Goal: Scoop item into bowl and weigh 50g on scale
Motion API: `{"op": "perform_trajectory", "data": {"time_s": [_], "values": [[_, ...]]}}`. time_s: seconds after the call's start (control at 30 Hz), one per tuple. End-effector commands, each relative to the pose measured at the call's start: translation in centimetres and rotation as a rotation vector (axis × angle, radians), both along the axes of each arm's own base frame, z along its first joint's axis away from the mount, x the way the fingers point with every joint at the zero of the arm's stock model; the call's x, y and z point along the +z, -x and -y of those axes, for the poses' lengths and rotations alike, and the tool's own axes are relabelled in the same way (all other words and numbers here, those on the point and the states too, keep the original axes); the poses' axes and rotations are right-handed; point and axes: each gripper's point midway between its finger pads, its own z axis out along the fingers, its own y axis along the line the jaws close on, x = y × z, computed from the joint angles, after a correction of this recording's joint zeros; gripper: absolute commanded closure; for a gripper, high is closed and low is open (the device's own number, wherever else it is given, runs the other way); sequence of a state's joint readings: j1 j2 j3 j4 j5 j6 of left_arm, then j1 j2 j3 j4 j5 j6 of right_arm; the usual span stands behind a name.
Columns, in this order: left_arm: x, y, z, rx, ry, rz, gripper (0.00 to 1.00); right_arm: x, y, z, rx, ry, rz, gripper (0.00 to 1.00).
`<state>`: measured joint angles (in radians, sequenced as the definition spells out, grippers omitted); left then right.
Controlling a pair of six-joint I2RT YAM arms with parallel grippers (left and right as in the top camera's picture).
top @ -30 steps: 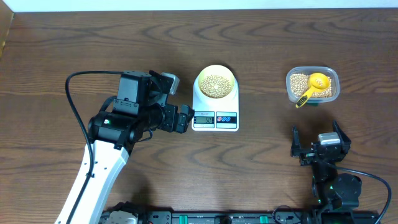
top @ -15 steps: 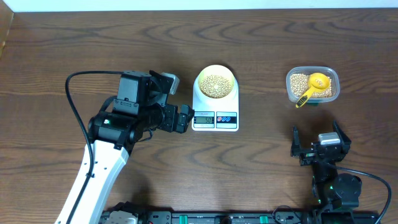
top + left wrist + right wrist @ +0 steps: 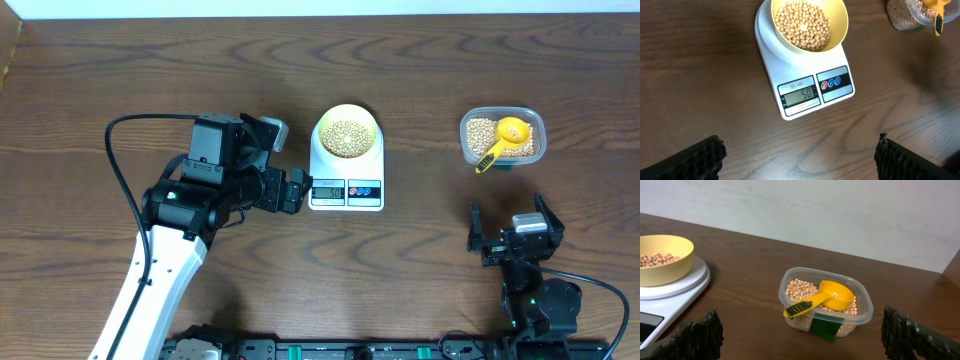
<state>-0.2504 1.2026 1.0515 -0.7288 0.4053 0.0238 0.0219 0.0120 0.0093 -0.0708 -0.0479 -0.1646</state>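
Overhead, finding the white digital kitchen scale (image 3: pixel 345 172) sitting mid-worktop (image 3: pixel 450 60), carrying the pale yellow bowl (image 3: pixel 374 125) on its far platform. Seeing the left pincer (image 3: pixel 298 190) hovering just left of the scale, spread wide and gripping nothing; confirming that from the left wrist view, with fingers far apart at the near corners. Seeing the right pincer (image 3: pixel 510 212) hanging near the right edge, likewise spread wide and empty, well apart from the clear tub (image 3: pixel 466 128) at far right. Finding the soybeans (image 3: pixel 802 25) heaped inside the bowl, with more lying in the tub under the yellow scoop (image 3: pixel 832 296).

Judging the target as met, so worrying chiefly about disturbance: nudging the scale with the close left pincer, pressing on the platform, or brushing a button (image 3: pixel 834 82) and zeroing the readout; tipping in another scoopful and overshooting; knocking the tub over while reaching for the scoop's handle.

Reading 50 on the grey display (image 3: pixel 801 95), and what looks like SF-400 just above it. Making out no writing on the red and blue buttons, nor on the green label (image 3: pixel 824 329) on the tub.
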Motion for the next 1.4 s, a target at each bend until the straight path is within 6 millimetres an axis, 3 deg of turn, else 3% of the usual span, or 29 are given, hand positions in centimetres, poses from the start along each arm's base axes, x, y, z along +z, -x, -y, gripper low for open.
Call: {"op": "perform_trajectory", "data": {"time_s": [0.0, 1.1, 1.17, 1.23, 1.37], "values": [[0.0, -0.1, -0.2, 0.000, -0.009, 0.007, 0.02, -0.1, 0.0, -0.1, -0.001, -0.013, -0.001, 0.01], [0.0, -0.1, -0.2, -0.001, -0.008, 0.007, 0.02, -0.1, 0.0, -0.1, -0.002, -0.013, -0.002, 0.01], [0.6, -1.1, -0.1, 0.007, -0.007, 0.056, 0.02, -0.1, 0.0, -0.1, -0.002, -0.013, -0.001, 0.01], [1.2, -2.6, -2.1, 0.089, -0.096, 0.134, 0.02, -0.1, 0.0, -0.1, -0.001, -0.013, -0.001, 0.01], [2.1, -2.3, -5.4, 0.205, -0.233, 0.185, 0.02, -0.1, 0.0, -0.1, -0.001, -0.013, -0.001, 0.01]]}}
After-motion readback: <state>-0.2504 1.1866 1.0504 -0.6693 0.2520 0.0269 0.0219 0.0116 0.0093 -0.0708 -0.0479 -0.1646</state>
